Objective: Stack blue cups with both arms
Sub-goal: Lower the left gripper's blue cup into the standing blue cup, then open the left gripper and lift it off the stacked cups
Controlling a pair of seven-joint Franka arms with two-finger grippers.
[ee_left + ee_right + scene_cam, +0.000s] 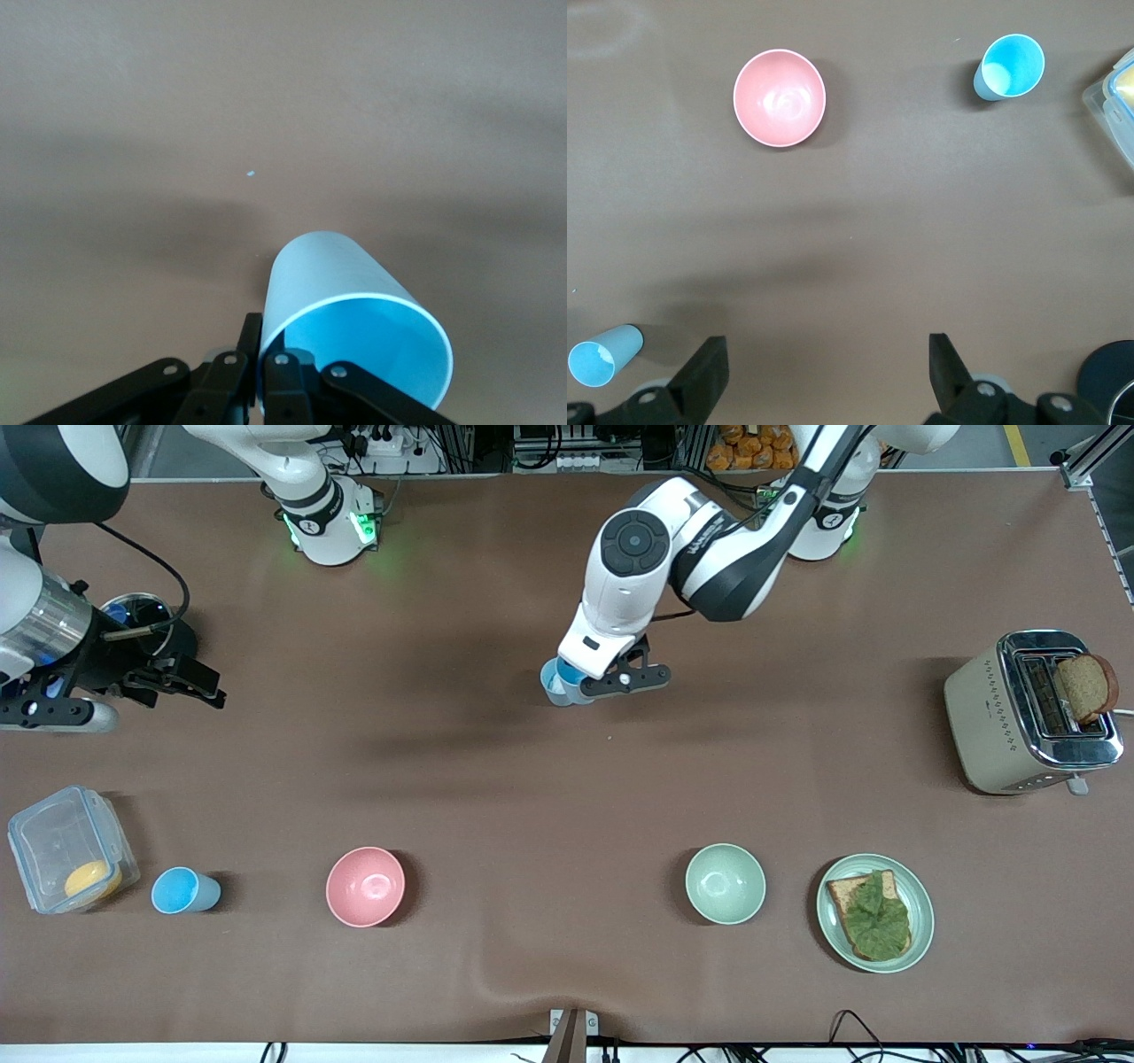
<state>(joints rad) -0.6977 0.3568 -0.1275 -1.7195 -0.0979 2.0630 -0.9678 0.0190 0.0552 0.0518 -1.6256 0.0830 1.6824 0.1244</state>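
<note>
I count two small light-blue tapered plastic cups, two bowls, one plate, one toaster and one clear box. One blue cup (pixel 562 683) is pinched by its rim in my left gripper (pixel 620 679), over the bare middle of the brown table (pixel 496 779). My left fingers (pixel 282 382) are closed tight on the wall of that cup (pixel 350 310), one inside the mouth and one outside. The cup hangs tilted, its long axis leaning away from upright.

The second blue cup (pixel 183 890) stands upright on the table with its mouth up, near the front camera toward the right arm's end, between the clear lidded plastic box (pixel 69 849) holding something yellow and the pink round bowl (pixel 365 886). My right gripper (pixel 177 677) waits above the table at that end, its jaws spread wide and empty.

My right wrist view shows what the front view hides: a pale patch inside the standing cup (pixel 1008 67), with the pink bowl (pixel 780 96) well apart from it, and the held cup (pixel 604 355) farther off.

The front view alone shows the pale green bowl (pixel 725 883), the green plate (pixel 875 912) with leaf-topped bread, and the cream toaster (pixel 1028 713) with a slice sticking up.
</note>
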